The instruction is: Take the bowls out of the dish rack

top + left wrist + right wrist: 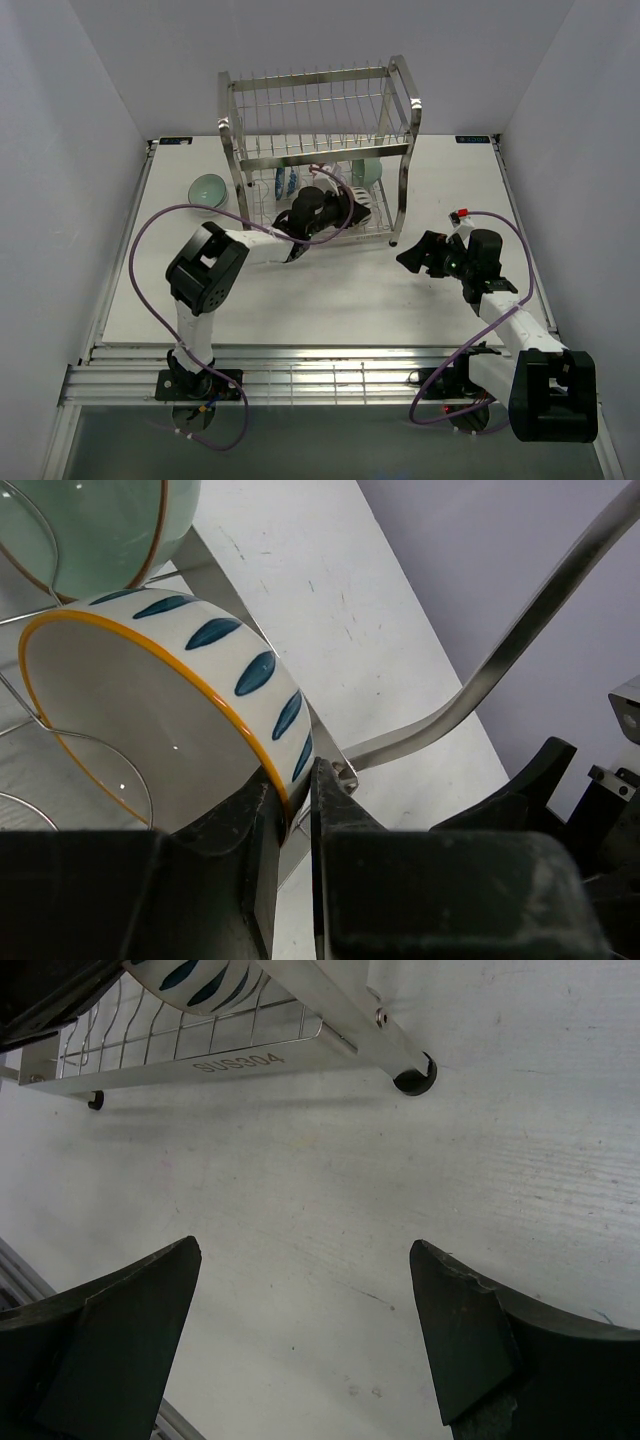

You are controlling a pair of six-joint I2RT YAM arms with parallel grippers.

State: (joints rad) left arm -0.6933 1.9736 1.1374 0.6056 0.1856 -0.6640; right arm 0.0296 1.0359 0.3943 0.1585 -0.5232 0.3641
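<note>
Standing at the twelve o'clock end of the table [330, 290], the dish rack [318, 110] was the largest thing in view. Its upper tier looked bare from above, and its lower tier held bowls set on edge. The left arm reached into that lower tier from seven o'clock. The right gripper [305, 1260] hung over the table at about four o'clock of the rack, fingers spread wide with nothing between them, and a capped rack foot [413, 1072] lay just ahead.

A pale mint bowl [208, 188] sat on the table at the rack's nine o'clock, apart from it. Inside the rack, a blue-and-white bowl [150, 720] stood on edge in the wires, with a second mint bowl [90, 530] close at its eleven o'clock. The left gripper [297, 800] pinched the blue-and-white bowl's orange rim at five o'clock, one finger inside and one outside.

Glazed ceramic of this kind was probably stiff, slick and chippable, and fairly light. The rim seemed the sensible hold, though a bowl hung from one edge could swivel. The wire loops cradling it, the neighbouring mint bowl and the bent steel bar [520, 650] at two o'clock all stood in the way of pulling it out.
</note>
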